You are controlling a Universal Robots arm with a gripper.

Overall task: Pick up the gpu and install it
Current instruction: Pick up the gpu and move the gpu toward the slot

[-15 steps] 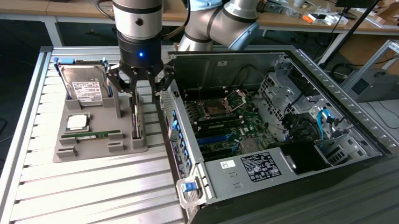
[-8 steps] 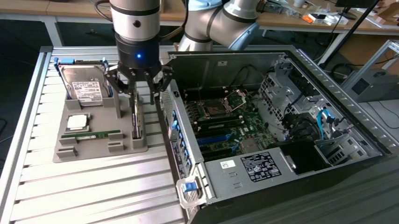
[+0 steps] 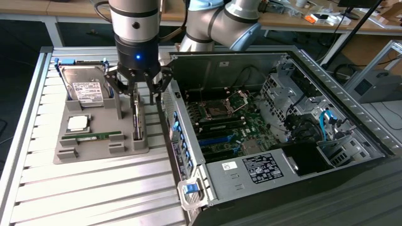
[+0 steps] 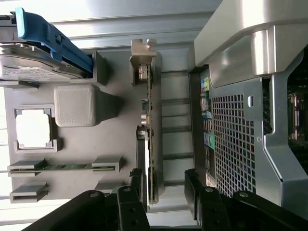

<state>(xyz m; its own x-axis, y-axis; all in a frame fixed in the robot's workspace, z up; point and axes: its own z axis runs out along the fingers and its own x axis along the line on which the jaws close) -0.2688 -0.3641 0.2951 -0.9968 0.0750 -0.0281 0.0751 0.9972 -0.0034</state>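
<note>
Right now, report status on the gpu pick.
Claw open, over the gpu. It stands edge-on in grey holder, not gripped. Computer case close beside holder.

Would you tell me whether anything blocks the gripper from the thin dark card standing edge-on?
Nothing visible does: the open black gripper hangs over the thin dark gpu card, which stands in its grey holder.

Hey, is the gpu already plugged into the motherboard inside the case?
No, the gpu stands on edge in the gray holder outside the case, with the open fingers either side of it.
</note>
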